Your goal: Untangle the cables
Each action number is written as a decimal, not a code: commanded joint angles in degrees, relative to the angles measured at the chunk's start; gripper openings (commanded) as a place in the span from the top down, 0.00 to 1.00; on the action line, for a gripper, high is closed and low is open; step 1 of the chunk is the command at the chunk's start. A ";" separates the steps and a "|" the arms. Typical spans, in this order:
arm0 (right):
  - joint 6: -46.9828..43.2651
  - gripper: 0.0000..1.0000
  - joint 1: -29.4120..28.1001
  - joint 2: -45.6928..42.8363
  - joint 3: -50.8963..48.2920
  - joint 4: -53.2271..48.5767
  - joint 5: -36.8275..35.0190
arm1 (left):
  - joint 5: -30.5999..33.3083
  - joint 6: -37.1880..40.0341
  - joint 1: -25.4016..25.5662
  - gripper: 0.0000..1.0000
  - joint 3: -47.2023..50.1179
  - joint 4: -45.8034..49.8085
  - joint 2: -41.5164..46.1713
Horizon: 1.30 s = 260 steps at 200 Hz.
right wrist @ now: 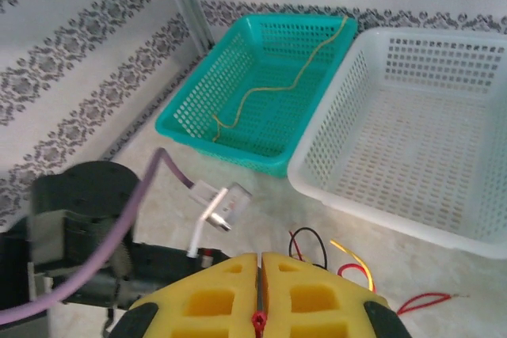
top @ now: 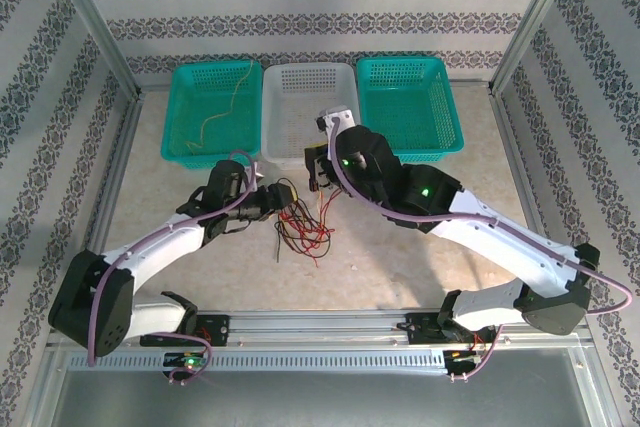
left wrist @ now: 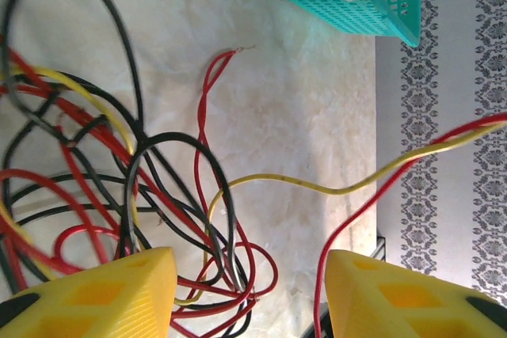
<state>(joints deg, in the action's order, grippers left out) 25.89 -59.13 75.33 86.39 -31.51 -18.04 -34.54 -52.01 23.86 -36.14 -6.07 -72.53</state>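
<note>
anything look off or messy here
The tangle of red, black and yellow cables knotted on the table before the white basket stands out; the right claw is shut on a red cable from it. One tan cable lies apart in the left teal basket, running up to its back rim.

Cables: tangle runs off pic edge left of left claw, partly behind its fingers; strand order unclear.
Red + yellow strands: exit edge right of left claw, ends unseen.
Right claw: fingers pressed together, red bit in seam, rest of it hidden.
White basket: beyond right claw, cut by pic edge.
</note>
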 commanded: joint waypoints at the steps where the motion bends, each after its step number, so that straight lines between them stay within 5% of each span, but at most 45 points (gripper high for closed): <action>1: -2.65 1.00 -0.54 -2.44 2.83 1.91 1.78 | -2.28 -1.81 0.78 0.48 -1.78 -8.27 0.34; 60: -4.32 1.00 -0.54 -3.95 6.22 3.57 3.07 | -2.73 -0.81 4.08 0.48 -2.77 -12.08 0.44; 111: -4.75 1.00 -0.54 -7.24 8.31 8.12 6.11 | 0.57 -6.88 9.03 0.57 2.38 -22.02 -9.49; 260: -21.19 1.00 0.12 -13.86 22.44 7.95 -8.40 | 5.76 -9.43 9.37 0.69 6.18 -22.71 -20.94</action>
<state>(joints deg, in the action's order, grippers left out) 9.26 -59.11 63.22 105.36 -26.44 -21.96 -30.13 -61.23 32.69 -30.24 -28.40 -92.05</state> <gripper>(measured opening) 0.057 0.318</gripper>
